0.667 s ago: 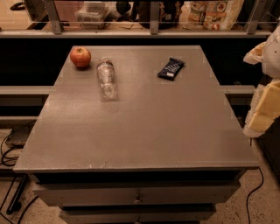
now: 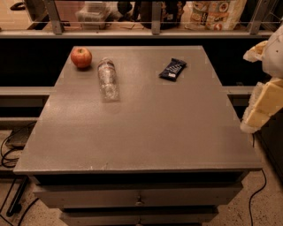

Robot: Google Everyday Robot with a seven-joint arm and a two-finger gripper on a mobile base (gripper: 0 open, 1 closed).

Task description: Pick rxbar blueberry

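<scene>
The rxbar blueberry (image 2: 173,69) is a small flat bar in a dark navy wrapper with white lettering. It lies flat on the grey table top (image 2: 146,132), at the far right of centre. My gripper (image 2: 258,110) hangs at the right edge of the view, beyond the table's right edge. It is nearer to the camera than the bar and well apart from it, and nothing shows in it.
A red apple (image 2: 81,57) sits at the table's far left. A clear plastic bottle (image 2: 108,78) lies on its side beside it. A shelf with bags and containers (image 2: 212,13) runs behind a rail at the back. Cables (image 2: 9,154) lie on the floor.
</scene>
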